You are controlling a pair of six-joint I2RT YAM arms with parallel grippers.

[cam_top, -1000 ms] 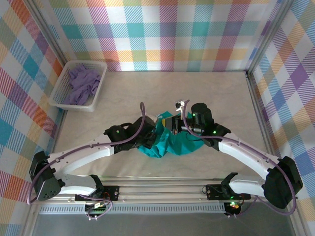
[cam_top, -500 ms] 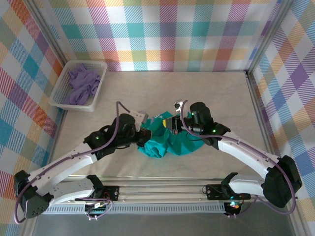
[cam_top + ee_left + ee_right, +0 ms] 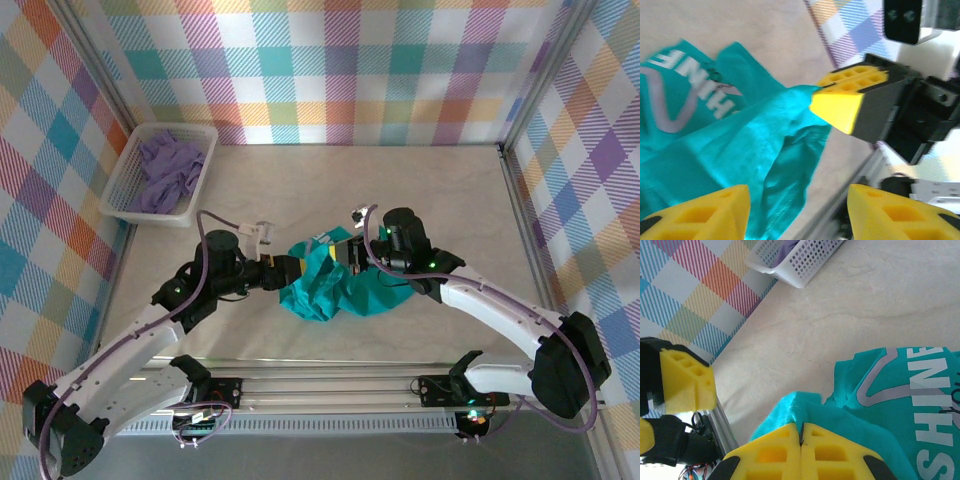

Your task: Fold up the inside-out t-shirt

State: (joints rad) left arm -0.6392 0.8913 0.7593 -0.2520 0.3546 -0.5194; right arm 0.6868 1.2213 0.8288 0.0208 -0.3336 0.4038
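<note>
While the right gripper (image 3: 801, 440) has its jaws pressed together on a raised fold of the inside-out t-shirt (image 3: 860, 405), the left gripper (image 3: 797, 212) has its jaws spread apart just before the teal cloth. Pale lettering reads "SHINE" — the shirt lies crumpled mid-surface (image 3: 420, 190), between both arms.

The t-shirt (image 3: 325, 290) lies in a crumpled heap, so its sleeves and neck are lost in the folds. The right claw (image 3: 350, 257) covers the heap's edge at 1 o'clock. The left wrist view is blurry, and the t-shirt runs off at 9 and 6 o'clock. In the right wrist view the basket (image 3: 805, 262) is cut off at 12 o'clock, and the t-shirt's letters at 3 o'clock.
</note>
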